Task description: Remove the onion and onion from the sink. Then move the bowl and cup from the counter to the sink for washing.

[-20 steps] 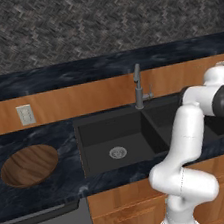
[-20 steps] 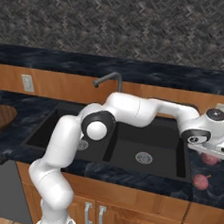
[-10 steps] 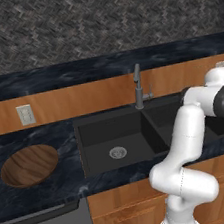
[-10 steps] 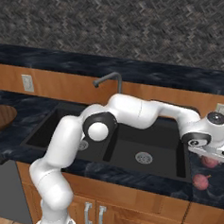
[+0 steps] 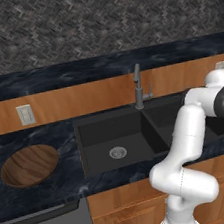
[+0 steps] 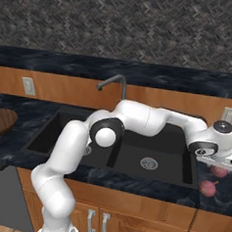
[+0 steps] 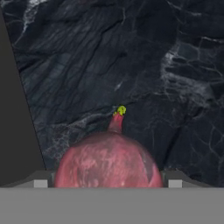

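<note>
Up close, onion [image 7: 107,159] between spread fingers [image 7: 40,179], second onion [image 6: 207,188] out of view

bowl [image 5: 29,165] on counter [image 5: 40,195], left of sink [image 5: 117,133] | faucet [image 5: 138,86] behind sink | two onions [image 6: 207,187] on counter right of sink, one under gripper [image 6: 228,164]
</note>
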### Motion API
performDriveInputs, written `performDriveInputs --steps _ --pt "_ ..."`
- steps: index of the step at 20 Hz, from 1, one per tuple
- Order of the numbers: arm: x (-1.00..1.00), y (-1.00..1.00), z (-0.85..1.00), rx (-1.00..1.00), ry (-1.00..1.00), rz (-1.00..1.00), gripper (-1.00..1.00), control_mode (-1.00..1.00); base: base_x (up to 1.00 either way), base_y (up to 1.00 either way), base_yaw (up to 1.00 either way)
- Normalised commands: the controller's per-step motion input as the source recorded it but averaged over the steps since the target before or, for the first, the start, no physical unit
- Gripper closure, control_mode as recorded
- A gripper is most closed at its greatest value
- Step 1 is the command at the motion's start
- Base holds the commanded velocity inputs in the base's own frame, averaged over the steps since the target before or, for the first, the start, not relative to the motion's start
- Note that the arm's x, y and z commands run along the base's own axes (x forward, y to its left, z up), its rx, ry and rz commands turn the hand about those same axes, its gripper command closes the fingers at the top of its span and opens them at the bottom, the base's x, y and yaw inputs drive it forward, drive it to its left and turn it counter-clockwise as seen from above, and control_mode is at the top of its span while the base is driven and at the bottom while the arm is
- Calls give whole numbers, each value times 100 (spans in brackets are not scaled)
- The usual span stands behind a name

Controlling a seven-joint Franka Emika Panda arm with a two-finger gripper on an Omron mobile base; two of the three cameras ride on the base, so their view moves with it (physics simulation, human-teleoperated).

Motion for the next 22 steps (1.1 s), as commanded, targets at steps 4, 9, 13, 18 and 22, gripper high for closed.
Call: performDriveInputs --steps 4,9,13,18,22 --pt "1 -3 -11 0 1 0 100 -100 0 0 0" --pt "6 -2 -9 0 5 0 100 -100 0 0 0" --pt "12 0 -6 0 9 0 100 -100 0 0 0" --pt "12 -3 -7 0 9 0 100 -100 0 0 0" --pt "11 -9 -11 0 11 0 100 -100 0 0 0"
